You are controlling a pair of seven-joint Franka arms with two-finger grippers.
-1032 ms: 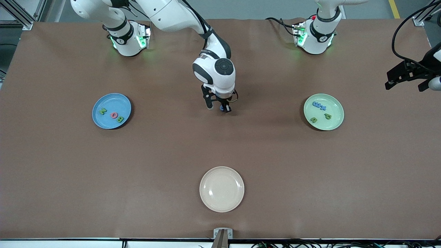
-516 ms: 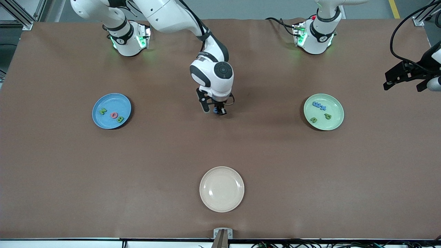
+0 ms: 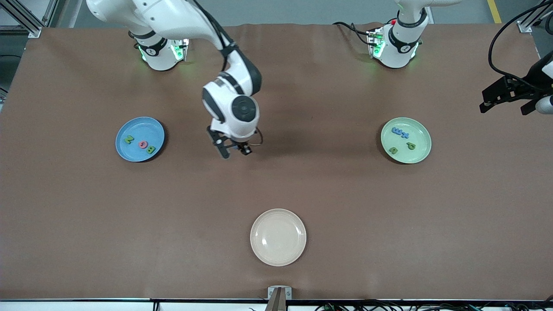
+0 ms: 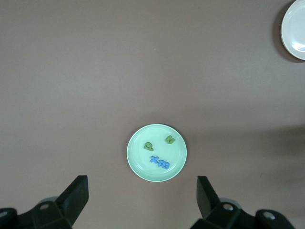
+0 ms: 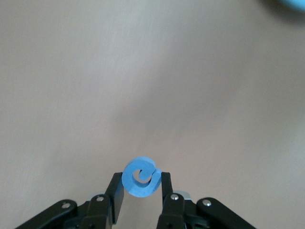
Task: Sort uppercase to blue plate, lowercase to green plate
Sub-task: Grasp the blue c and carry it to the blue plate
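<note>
My right gripper (image 3: 235, 151) hangs over bare table between the blue plate (image 3: 142, 127) and the table's middle. It is shut on the blue G (image 5: 140, 177), which lies flat between its fingers (image 5: 116, 193). The blue plate holds a green N (image 3: 128, 139), a pink Q (image 3: 143, 144) and a green B (image 3: 150, 150). On the green plate (image 3: 421, 140) lie a blue m (image 3: 396, 129), a blue x (image 3: 405, 135), a green p (image 3: 411, 146) and a green u (image 3: 393, 150). My left gripper (image 3: 506, 103) waits open, high up at the left arm's end of the table, looking down on the green plate (image 4: 138, 160).
A cream plate (image 3: 278, 237) with nothing on it sits near the table's front edge, in the middle; it also shows in the left wrist view as the cream plate (image 4: 294, 28). A sliver of the blue plate (image 5: 290, 4) shows in the right wrist view.
My right arm has swung from the table's middle toward the blue plate, carrying the blue G. The left arm has barely shifted.
</note>
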